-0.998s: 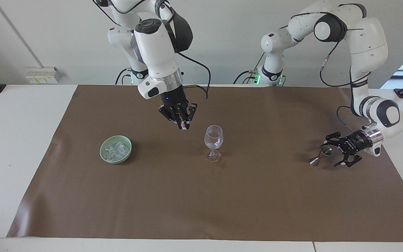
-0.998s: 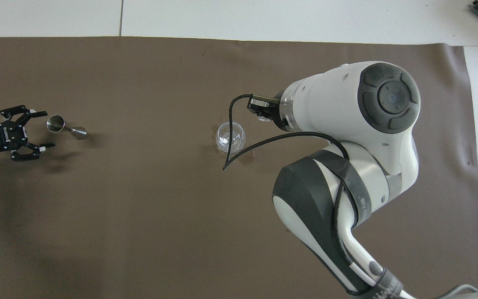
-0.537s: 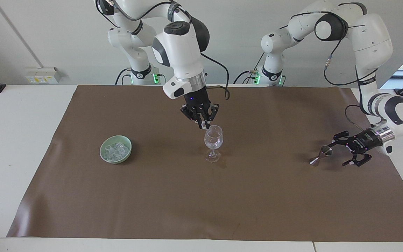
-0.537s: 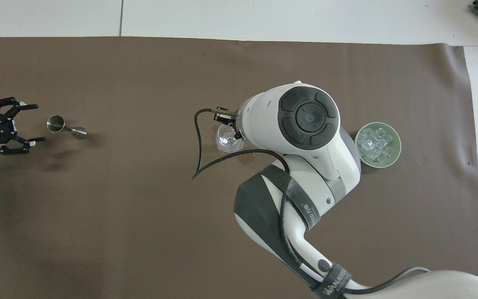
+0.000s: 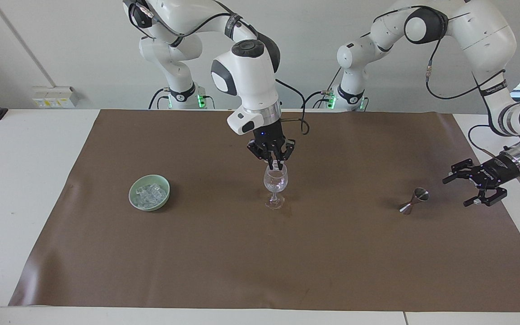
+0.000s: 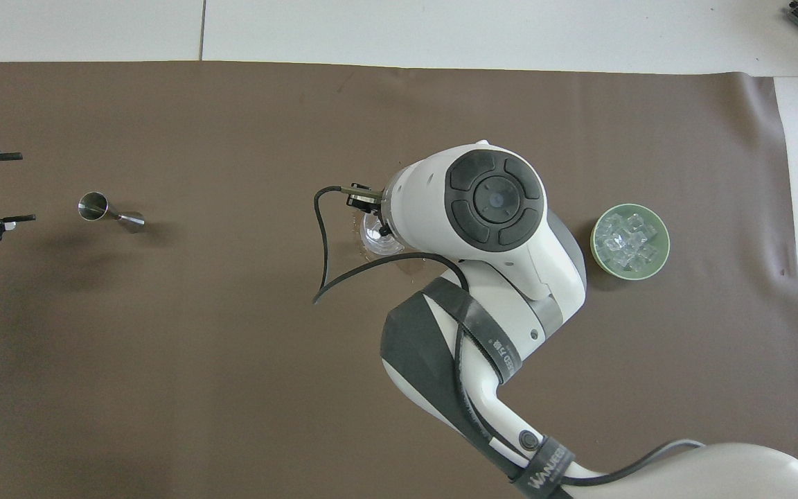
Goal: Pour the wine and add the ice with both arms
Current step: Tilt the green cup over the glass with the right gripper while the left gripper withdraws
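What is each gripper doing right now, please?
Left gripper: open, empty, beside the jigger.
Right gripper: shut on an ice cube, over the wine glass.

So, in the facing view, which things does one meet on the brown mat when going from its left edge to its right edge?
Green bowl of ice cubes → wine glass, with the right claw shut just above its rim → metal jigger → left claw, open.

Overhead, the right arm (image 6: 496, 229) hides most of the wine glass (image 6: 375, 239) — rim included.

bowl (image 5: 149, 192) pale green | cloth (image 5: 260, 262) brown | jigger (image 5: 414, 200) seemingly silver
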